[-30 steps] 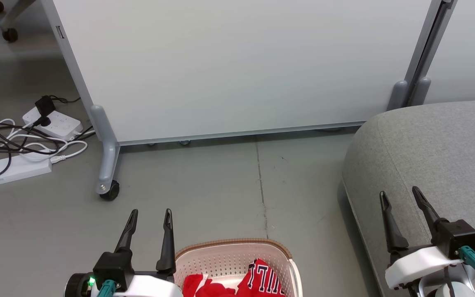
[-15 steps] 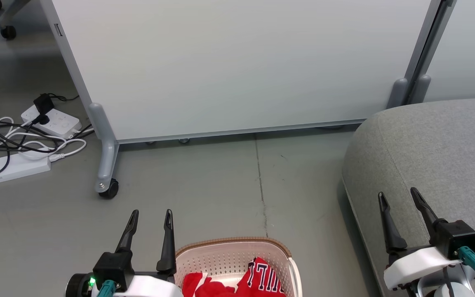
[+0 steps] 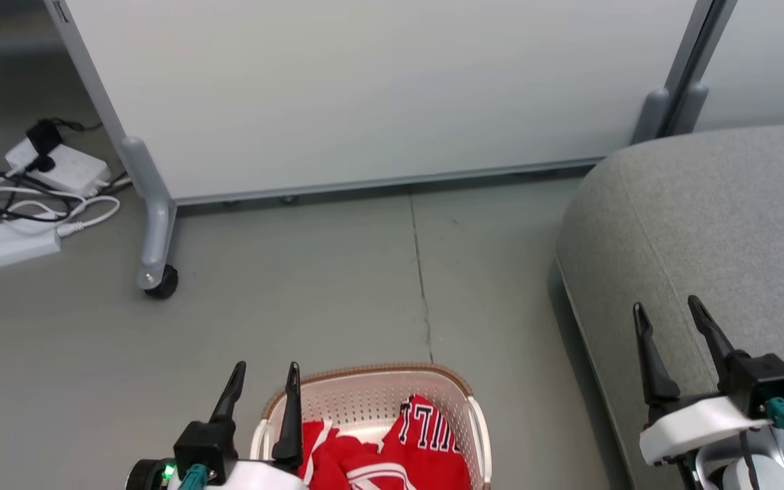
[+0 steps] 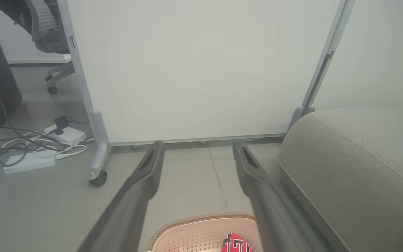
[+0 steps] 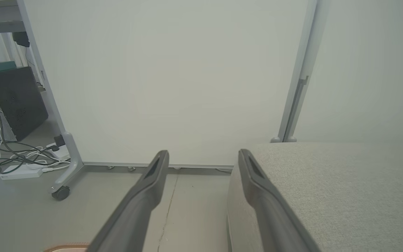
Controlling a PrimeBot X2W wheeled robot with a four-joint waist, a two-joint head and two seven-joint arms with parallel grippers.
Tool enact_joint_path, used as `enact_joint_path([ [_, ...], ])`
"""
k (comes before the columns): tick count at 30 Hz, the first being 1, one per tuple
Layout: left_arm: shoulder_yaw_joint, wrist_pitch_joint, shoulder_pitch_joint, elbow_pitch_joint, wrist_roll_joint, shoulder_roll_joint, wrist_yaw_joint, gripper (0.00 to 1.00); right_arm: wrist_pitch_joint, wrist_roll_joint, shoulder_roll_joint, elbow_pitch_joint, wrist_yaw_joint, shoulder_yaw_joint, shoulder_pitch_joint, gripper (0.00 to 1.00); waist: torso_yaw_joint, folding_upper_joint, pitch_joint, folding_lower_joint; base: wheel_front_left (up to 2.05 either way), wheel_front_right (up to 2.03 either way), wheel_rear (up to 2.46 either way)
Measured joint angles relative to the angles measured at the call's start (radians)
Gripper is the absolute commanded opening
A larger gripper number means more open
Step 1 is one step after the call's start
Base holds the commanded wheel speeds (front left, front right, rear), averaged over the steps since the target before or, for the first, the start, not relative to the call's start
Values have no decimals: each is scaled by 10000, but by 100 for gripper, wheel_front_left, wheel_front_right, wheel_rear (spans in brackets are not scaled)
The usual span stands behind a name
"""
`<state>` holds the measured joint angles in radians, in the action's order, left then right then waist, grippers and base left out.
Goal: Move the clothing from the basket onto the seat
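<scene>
Red clothing (image 3: 405, 452) with white trim and dark-edged white letters lies crumpled in the cream basket (image 3: 371, 376), which sits on the floor at the bottom centre of the head view. A corner of the clothing (image 4: 237, 243) and the basket's brown rim (image 4: 194, 219) also show low in the left wrist view. My left gripper (image 3: 266, 369) hovers open over the basket's left edge, empty. The grey seat (image 3: 705, 204) fills the right side. Open and empty, my right gripper (image 3: 664, 307) hangs above the seat's near left edge, as seen too in the right wrist view (image 5: 203, 152), over the seat (image 5: 327, 182).
A white wheeled partition (image 3: 365, 88) stands behind, its caster leg (image 3: 154, 272) on the floor left of centre. Power strips and tangled cables (image 3: 18, 197) lie at the far left. Bare grey floor (image 3: 365, 286) separates basket and partition.
The head camera has tilted down, so the whole scene sits higher and more of the basket and clothing shows. My left gripper has lowered a little, the right roughly keeps its place, both open.
</scene>
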<state>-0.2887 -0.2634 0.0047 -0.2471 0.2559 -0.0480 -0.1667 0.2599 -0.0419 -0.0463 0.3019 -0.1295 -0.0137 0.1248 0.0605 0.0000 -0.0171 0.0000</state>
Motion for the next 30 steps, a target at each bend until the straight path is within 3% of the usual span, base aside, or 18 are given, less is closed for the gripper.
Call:
enact_joint_path([
  [9, -941, -10, -1747, -2644, -594, 8, 259, 100, 2, 100, 8, -777, -2, -165, 831, 100, 359, 0, -1770, 0, 0, 0, 0],
  [17, -2113, -2, -4121, -6893, -1641, 13, 719, 100, 2, 165, 6, -1189, -2, -125, 1295, 100, 628, 0, -3651, 0, 0, 0, 0],
  [22, -2397, 265, -5313, -8821, -1687, 6, 1066, 100, 2, -19, 4, -1358, -2, -12, 1560, 100, 869, 0, -4643, 0, 0, 0, 0],
  [30, -2702, 972, -6778, -10017, -1910, -211, 1492, 100, 2, -259, 0, -1524, -4, 261, 1634, 100, 1268, 0, -5910, 0, 0, 0, 0],
])
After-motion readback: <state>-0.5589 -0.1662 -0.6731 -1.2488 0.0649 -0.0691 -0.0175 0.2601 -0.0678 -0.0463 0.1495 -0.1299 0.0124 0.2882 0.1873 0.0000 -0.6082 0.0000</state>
